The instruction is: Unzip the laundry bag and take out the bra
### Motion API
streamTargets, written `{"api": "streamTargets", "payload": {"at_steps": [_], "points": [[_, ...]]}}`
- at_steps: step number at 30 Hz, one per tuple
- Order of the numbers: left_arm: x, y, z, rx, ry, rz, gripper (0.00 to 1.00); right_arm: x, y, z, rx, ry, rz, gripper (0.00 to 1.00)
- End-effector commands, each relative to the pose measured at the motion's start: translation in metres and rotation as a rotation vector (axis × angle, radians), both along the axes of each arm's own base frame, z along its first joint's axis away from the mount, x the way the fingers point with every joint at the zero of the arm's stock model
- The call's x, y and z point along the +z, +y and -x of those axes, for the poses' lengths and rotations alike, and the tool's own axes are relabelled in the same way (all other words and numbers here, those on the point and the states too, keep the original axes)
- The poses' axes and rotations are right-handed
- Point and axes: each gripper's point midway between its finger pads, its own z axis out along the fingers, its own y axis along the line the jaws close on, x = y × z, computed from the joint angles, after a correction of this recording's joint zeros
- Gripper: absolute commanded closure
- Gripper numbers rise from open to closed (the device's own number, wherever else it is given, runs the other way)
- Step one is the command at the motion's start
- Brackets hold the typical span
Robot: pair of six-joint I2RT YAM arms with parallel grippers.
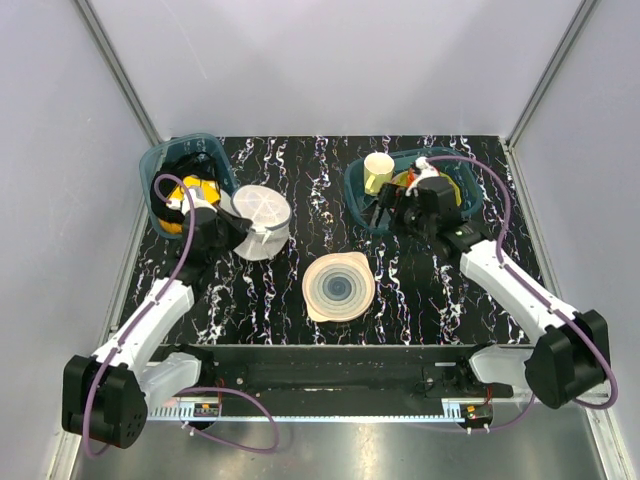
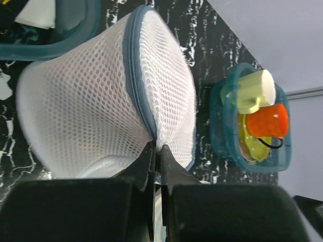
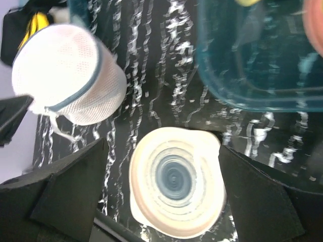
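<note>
Top view: your white semi-translucent mesh laundry bag [image 1: 262,222] sits back-left on the black marbled table [image 1: 300,170], just beside the left teal plastic tub [image 1: 160,165]. Left pincer [image 1: 236,228] is at the bag's left edge. The pale round plate with blue-grey rings [image 1: 338,287] lies mid-table, apart from the bag. Right pincer [image 1: 396,212] hangs at the right teal plastic tub [image 1: 470,195].

Left wrist: the left pincer is clenched, jaws together on the laundry bag's rim right at the grey-blue zip [image 2: 135,85]. The zip looks shut along the stretch you can see. You can't make out the bra through the mesh.

Right wrist: the right pincer is released, jaws wide, nothing between them. The plate is below it, the bag upper left.
</note>
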Motion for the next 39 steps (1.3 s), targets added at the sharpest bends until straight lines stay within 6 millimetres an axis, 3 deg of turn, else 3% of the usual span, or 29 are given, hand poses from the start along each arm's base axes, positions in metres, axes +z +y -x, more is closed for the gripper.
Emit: {"api": "streamTargets", "payload": {"at_steps": [1,7,13,22,33,39], "points": [[0.025,-0.015,0.002,-0.013,0.048,0.132,1.0,0.044,0.082,0.011,0.231,-0.095,-0.141,0.03],[0.025,-0.019,0.007,-0.029,0.06,0.154,1.0,0.06,0.159,0.039,0.531,-0.064,-0.246,0.16],[0.026,-0.022,0.007,-0.058,0.059,0.146,1.0,0.044,0.201,0.049,0.709,0.056,-0.308,0.44],[0.023,-0.022,0.007,-0.067,0.07,0.121,1.0,-0.006,0.216,0.049,0.711,0.211,-0.259,0.45],[0.02,-0.022,0.009,-0.074,0.078,0.119,1.0,-0.024,0.24,0.05,0.75,0.253,-0.279,0.44],[0.018,-0.022,0.01,-0.069,0.085,0.122,1.0,-0.028,0.252,0.042,0.762,0.253,-0.287,0.49]]}}
